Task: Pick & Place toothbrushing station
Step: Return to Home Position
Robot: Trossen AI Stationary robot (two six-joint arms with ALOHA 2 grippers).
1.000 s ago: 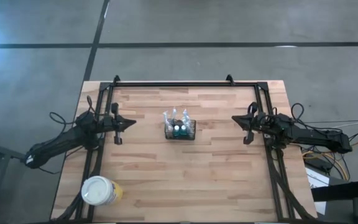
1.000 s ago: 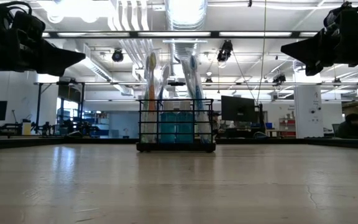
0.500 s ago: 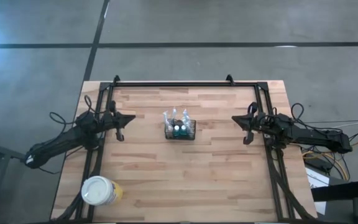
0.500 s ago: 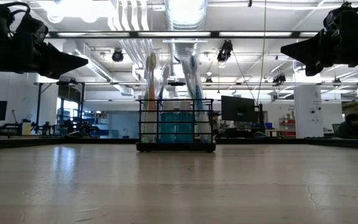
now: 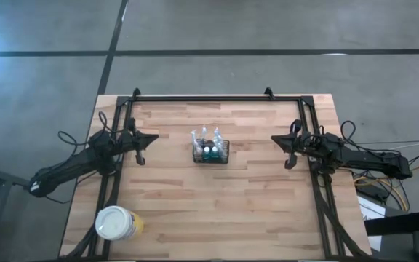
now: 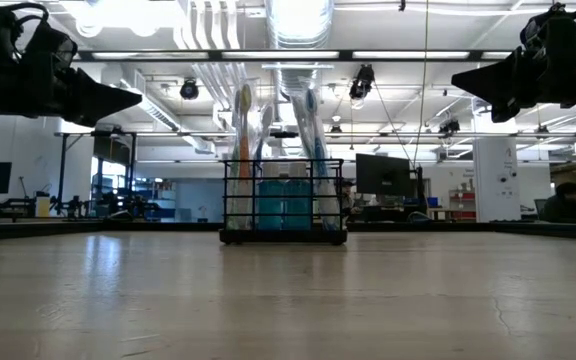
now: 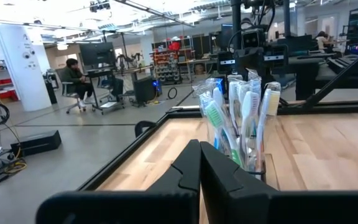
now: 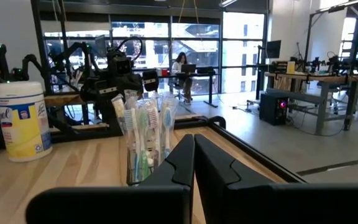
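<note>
The toothbrushing station (image 5: 210,151), a small black wire caddy holding toothbrushes and teal bottles, stands on its base near the middle of the wooden table (image 5: 217,211). In the low view the station (image 6: 284,200) is upright. My left gripper (image 5: 155,140) hovers shut to its left, above the table's left side, pointing level at it. My right gripper (image 5: 274,138) hovers shut to its right, also pointing at it. Both are well clear of the station. Each wrist view looks past shut fingers, left (image 7: 199,146) and right (image 8: 194,138), at the station (image 7: 238,118) (image 8: 143,149).
A round yellow canister of wipes with a white lid (image 5: 116,223) stands at the table's near left corner and shows in the right wrist view (image 8: 22,121). A black frame rail (image 5: 217,98) runs along the far and side edges. Bare wood lies in front of the station.
My left gripper has turned a little at the wrist, and its tip has swung slightly toward the table's far edge. It stays shut and in place. The station has not moved.
</note>
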